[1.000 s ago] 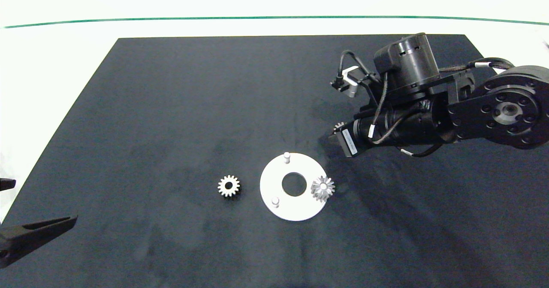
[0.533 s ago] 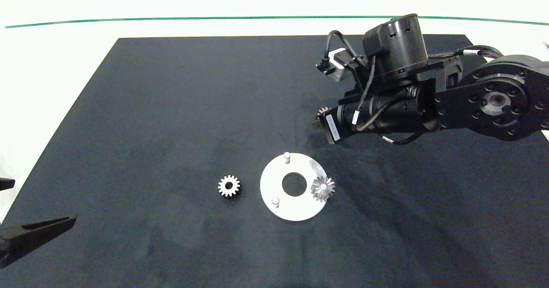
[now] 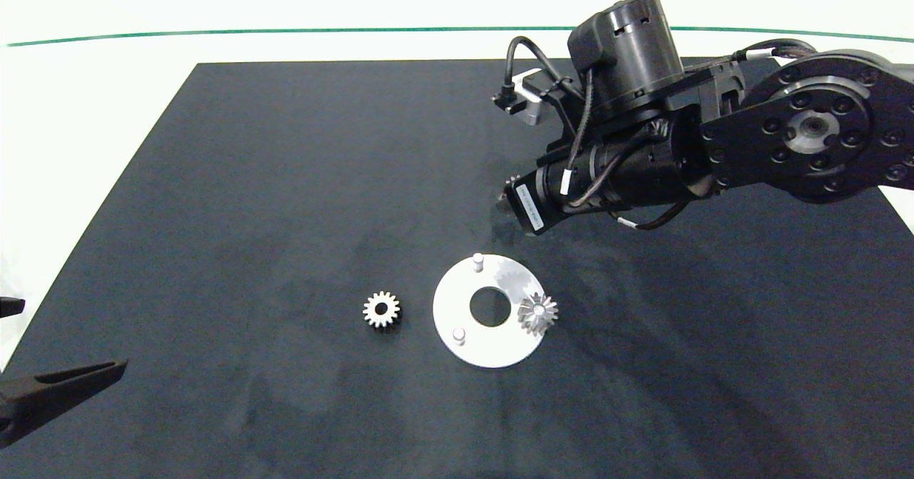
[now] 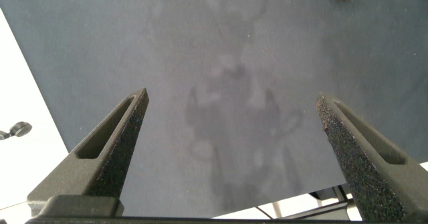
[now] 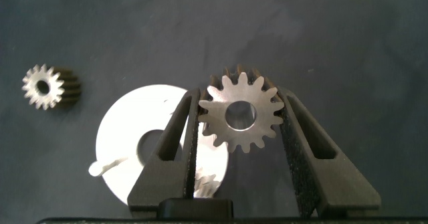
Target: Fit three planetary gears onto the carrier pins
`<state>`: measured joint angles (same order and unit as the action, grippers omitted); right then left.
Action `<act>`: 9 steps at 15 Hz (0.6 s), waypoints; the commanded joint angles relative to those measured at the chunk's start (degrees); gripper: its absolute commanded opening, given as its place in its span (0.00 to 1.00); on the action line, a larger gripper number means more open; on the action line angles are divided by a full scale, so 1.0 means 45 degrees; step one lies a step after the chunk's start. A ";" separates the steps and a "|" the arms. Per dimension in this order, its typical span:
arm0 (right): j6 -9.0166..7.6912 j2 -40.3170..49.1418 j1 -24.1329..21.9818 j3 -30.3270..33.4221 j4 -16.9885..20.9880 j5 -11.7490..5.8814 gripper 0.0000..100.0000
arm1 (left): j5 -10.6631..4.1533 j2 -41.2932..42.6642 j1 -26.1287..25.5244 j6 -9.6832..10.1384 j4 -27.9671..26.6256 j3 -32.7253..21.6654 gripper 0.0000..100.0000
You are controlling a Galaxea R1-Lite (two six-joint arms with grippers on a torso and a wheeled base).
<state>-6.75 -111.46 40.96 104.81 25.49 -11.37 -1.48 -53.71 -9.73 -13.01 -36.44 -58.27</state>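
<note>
The white disc lies on the black mat with two bare carrier pins, one at the far side and one at the near left. One planetary gear sits on the disc's right side. A second gear lies flat on the mat left of the disc. My right gripper is shut on a third gear, held in the air beyond the disc; only its teeth peek out under the arm in the head view. My left gripper stays open at the mat's near left corner.
The black mat covers most of the white table. The right arm reaches in over the mat's far right part. A green line runs along the table's far side.
The right arm has moved left and toward the far side with the gear still in its fingers. The disc, the other two gears and the left gripper have not moved.
</note>
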 commanded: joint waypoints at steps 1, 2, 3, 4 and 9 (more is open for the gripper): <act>-0.0023 -0.0212 0.0331 -0.0030 0.0039 -0.0031 0.00 | 0.0015 0.0002 -0.0123 -0.0020 -0.0067 0.0000 1.00; -0.0023 -0.0212 0.0390 -0.0070 0.0039 -0.0031 0.00 | -0.0004 0.0002 -0.0123 -0.0020 -0.0047 0.0000 1.00; -0.0023 -0.0212 0.0507 -0.0109 0.0039 -0.0051 0.00 | -0.0004 0.0002 -0.0123 -0.0020 -0.0047 0.0000 1.00; -0.0023 -0.0212 0.0624 -0.0265 0.0039 -0.0051 0.00 | -0.0004 0.0002 -0.0123 -0.0020 -0.0067 0.0019 1.00; -0.0042 -0.0212 0.0956 -0.0519 0.0039 -0.0363 0.00 | -0.0004 0.0002 -0.0123 -0.0020 -0.0067 0.0019 1.00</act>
<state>-6.86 -112.35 44.92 102.60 25.51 -12.90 -1.48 -53.72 -10.28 -13.03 -36.52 -58.19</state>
